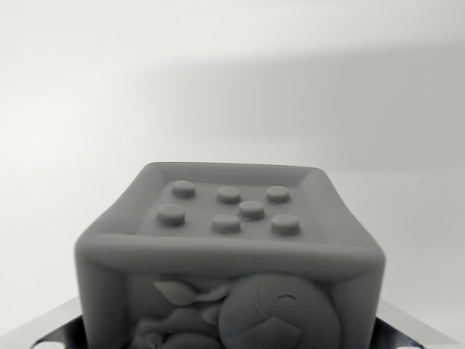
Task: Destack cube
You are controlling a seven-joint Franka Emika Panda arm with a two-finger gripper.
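Observation:
A grey cube [229, 247] fills the lower middle of the wrist view, very close to the camera. Its top face has a raised rim and several round studs [229, 195]. The face toward the camera carries a relief of a rounded figure [272, 313]. My gripper [229, 340] sits at the bottom edge. Its black finger parts [62, 336] show at both lower corners, tight against the cube's left and right sides, so it looks shut on the cube. The cube's underside and anything below it are hidden.
A plain white surface [232, 87] lies behind the cube, with a soft grey shadow [349, 109] across the upper right. No other object shows.

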